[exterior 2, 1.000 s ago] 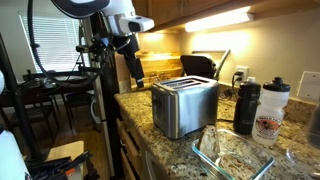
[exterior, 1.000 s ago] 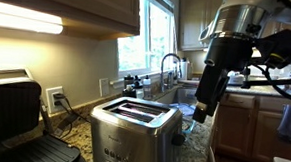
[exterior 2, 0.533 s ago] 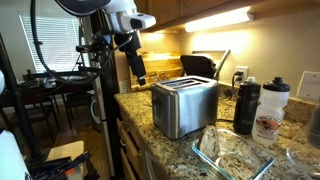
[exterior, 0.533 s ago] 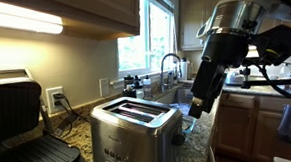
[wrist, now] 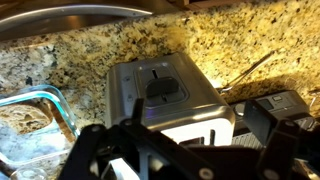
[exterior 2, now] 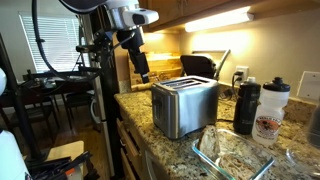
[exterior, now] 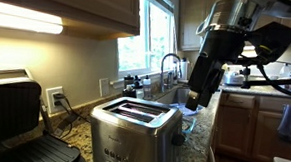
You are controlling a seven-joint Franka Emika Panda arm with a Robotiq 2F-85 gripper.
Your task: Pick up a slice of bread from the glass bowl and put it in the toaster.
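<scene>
The steel toaster (exterior: 133, 125) stands on the granite counter, and shows in the other exterior view (exterior 2: 185, 105) and in the wrist view (wrist: 170, 95). My gripper (exterior: 193, 100) hangs in the air beside one end of it, above counter height; it also shows in an exterior view (exterior 2: 143, 72). In the wrist view the gripper (wrist: 195, 125) is open and empty, with the toaster seen between its fingers. The glass bowl (exterior 2: 250, 160) sits past the toaster's other end and at the wrist view's left edge (wrist: 55, 105). I can make out the slice of bread in it.
A black hinged grill press (exterior: 14, 114) stands open near the wall. Two bottles (exterior 2: 257, 108) stand beside the toaster. A sink with a faucet (exterior: 169, 67) lies behind the gripper. The counter edge (exterior 2: 130, 115) drops off below the gripper.
My gripper has risen a little and moved closer to the toaster's end. The toaster and the bowl have not moved.
</scene>
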